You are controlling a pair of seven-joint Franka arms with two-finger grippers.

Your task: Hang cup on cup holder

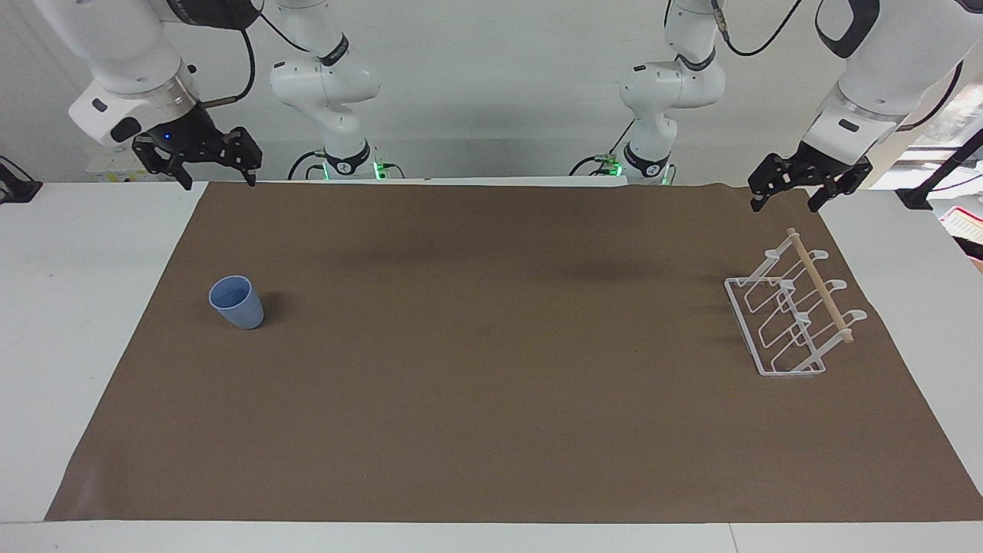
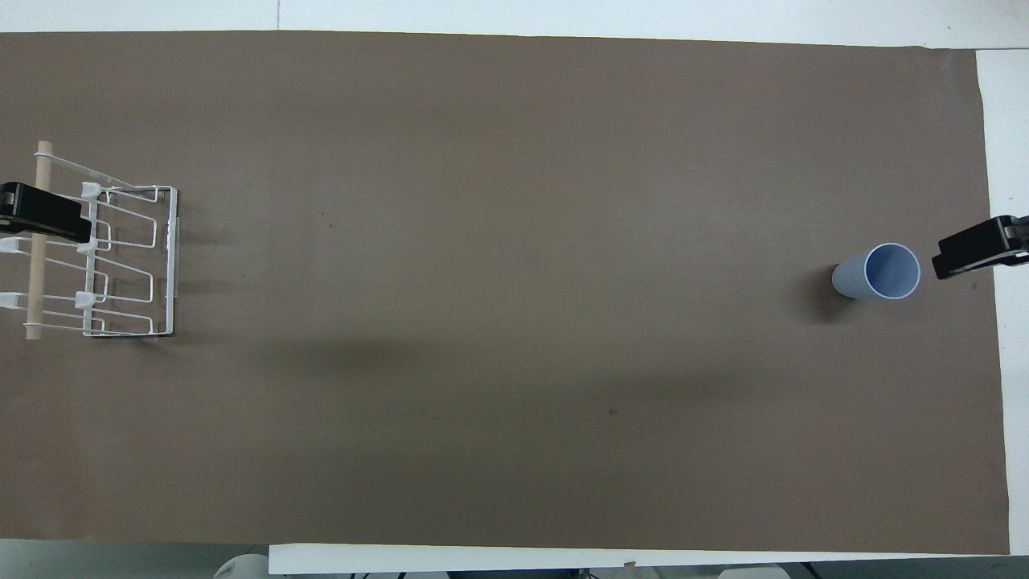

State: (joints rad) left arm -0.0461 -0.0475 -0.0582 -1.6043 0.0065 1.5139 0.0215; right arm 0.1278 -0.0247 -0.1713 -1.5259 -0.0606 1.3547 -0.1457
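Presently we have nothing in hand: the cup (image 1: 237,302) stands upright, mouth up, on the brown mat (image 1: 491,430) toward the right arm's end of the table, and the cup holder (image 1: 795,316) sits well apart from it toward the left arm's end. We judge this spacing deliberate, since it puts each item within reach of one arm: the right gripper (image 1: 217,170) is raised midway between the table's long edges at the cup's end, its fingers spread and empty, while the left gripper (image 1: 787,195) is raised at the matching spot at the rack's end, likewise spread and empty. Both arms wait. We note that the holder's wooden dowel (image 1: 819,284) runs along the top of the wire frame, with the looped prongs (image 1: 783,311) slanting up from the rectangular base, so a cup will have to be inverted to sit over a prong. The cup is a light-blue tumbler without a handle, tapered toward its base, plain and matte; we expect a side grasp on its wall to suit it.
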